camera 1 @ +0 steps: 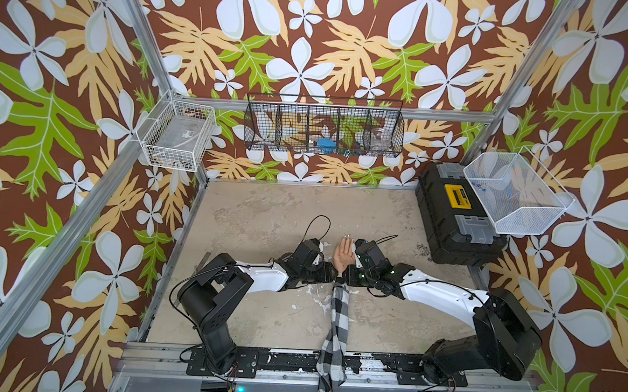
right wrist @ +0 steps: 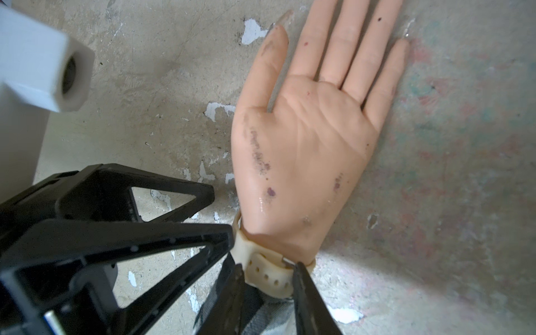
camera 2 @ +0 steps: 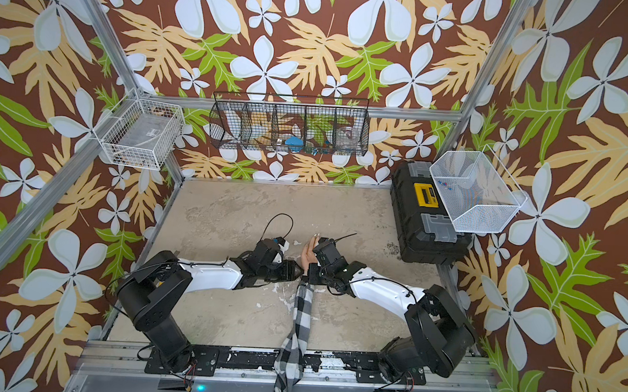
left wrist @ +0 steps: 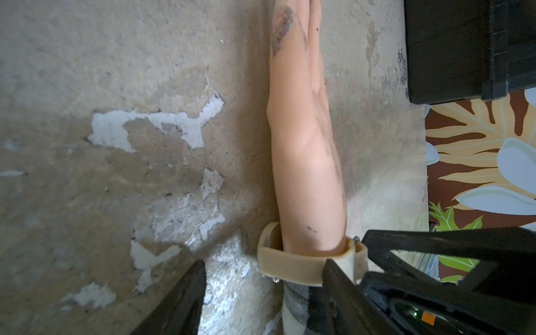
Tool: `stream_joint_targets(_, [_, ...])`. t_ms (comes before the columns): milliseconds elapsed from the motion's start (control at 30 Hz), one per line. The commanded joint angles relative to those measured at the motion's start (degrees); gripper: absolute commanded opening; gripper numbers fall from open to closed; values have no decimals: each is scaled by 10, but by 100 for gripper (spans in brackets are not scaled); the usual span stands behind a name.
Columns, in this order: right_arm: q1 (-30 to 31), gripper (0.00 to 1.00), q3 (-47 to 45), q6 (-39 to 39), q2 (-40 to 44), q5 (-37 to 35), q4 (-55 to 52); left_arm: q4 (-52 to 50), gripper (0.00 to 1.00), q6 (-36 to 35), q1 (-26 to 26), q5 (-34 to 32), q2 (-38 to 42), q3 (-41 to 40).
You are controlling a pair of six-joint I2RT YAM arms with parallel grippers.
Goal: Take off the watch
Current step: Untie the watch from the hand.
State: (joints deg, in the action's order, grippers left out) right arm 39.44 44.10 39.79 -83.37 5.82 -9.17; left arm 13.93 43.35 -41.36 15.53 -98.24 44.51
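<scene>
Right gripper [right wrist: 267,269] closes on watch [right wrist: 258,268] on mannequin hand [right wrist: 304,130]; left gripper [left wrist: 264,262], half-open, straddles it beside checked sleeve [camera 1: 339,314].

The far half of the tabletop [camera 1: 268,209] lay bare at left and centre. A black toolbox [camera 1: 449,224] blocked the far right corner. Around the watch [left wrist: 290,268] room was tight: the left pincer [left wrist: 262,262] and right pincer [right wrist: 266,272] crowded it from either side, and a checked sleeve [camera 1: 338,325] split the near tabletop.
</scene>
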Motion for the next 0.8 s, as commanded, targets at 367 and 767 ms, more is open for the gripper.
stream_joint_targets(367, [4, 12, -6, -5, -7, 14, 20, -10, 65, -3, -1, -1, -2, -4])
stream_joint_targets(767, [3, 0, -20, -13, 19, 16, 35, -10, 65, -4, -1, -2, -2, -5])
